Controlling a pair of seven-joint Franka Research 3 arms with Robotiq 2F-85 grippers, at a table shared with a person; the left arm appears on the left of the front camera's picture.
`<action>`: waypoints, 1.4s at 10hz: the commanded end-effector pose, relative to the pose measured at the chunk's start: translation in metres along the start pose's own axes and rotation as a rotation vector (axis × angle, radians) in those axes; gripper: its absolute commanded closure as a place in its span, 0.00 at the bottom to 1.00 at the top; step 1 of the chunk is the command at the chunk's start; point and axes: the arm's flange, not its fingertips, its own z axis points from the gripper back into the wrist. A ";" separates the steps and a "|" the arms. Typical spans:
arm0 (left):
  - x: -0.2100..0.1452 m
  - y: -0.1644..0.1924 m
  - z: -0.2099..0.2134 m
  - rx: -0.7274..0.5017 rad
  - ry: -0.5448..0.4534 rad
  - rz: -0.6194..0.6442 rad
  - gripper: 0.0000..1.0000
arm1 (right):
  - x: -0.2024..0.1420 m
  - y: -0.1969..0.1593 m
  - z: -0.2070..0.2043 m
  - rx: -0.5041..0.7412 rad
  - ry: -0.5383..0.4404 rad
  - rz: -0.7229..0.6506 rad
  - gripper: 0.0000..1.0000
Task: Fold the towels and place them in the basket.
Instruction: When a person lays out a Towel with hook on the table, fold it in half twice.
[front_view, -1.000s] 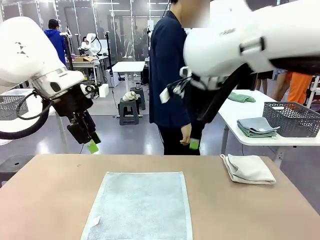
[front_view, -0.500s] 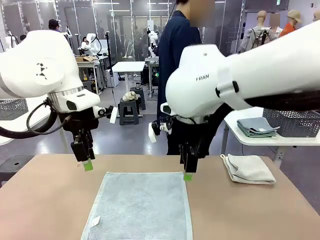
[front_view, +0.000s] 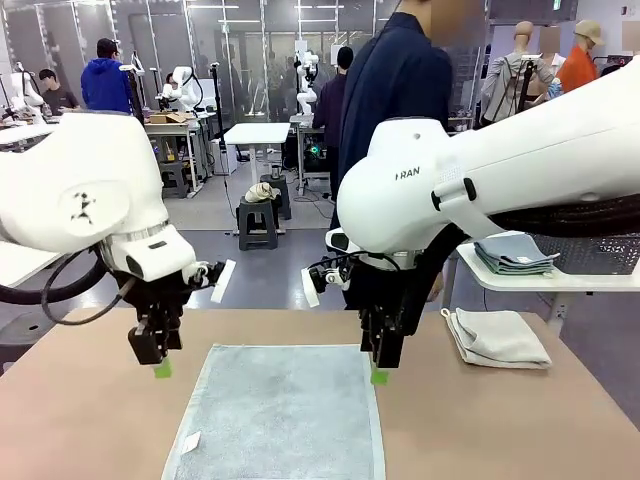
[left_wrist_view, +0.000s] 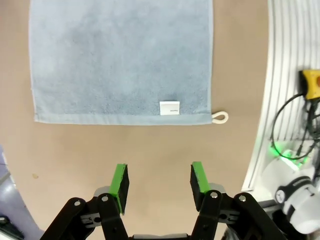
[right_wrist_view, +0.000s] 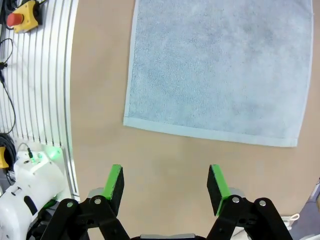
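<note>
A pale grey-blue towel (front_view: 280, 410) lies spread flat in the middle of the brown table. In the left wrist view the same towel (left_wrist_view: 122, 60) shows a white tag and a corner loop (left_wrist_view: 219, 117). A cream-white towel (front_view: 497, 337) sits folded at the table's far right. My left gripper (front_view: 160, 365) hangs open just off the towel's far left corner, its fingers (left_wrist_view: 120, 186) over bare table. My right gripper (front_view: 378, 372) is open at the far right corner, just short of the towel's edge (right_wrist_view: 210, 131). The basket (front_view: 600, 258) peeks out under my right arm on the side table.
A person in a dark top (front_view: 395, 90) stands beyond the far edge, behind my right arm. Folded towels (front_view: 512, 251) rest on the white side table (front_view: 520, 282) at right. Bare tabletop (front_view: 90, 400) lies on both sides of the spread towel.
Both arms have come down and toward the camera from above the far edge to the towel's far corners. The person has shifted to the right. The jaws have kept their opening.
</note>
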 end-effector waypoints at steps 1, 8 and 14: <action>-0.003 -0.004 -0.005 0.069 0.025 0.025 0.36 | -0.004 -0.003 -0.002 -0.009 -0.005 0.010 0.16; -0.001 -0.002 -0.005 0.027 0.020 0.005 0.36 | -0.002 -0.001 0.000 -0.004 0.003 -0.006 0.16; -0.010 -0.071 -0.032 0.011 -0.023 -0.017 0.36 | 0.015 0.063 -0.027 -0.042 0.032 -0.037 0.16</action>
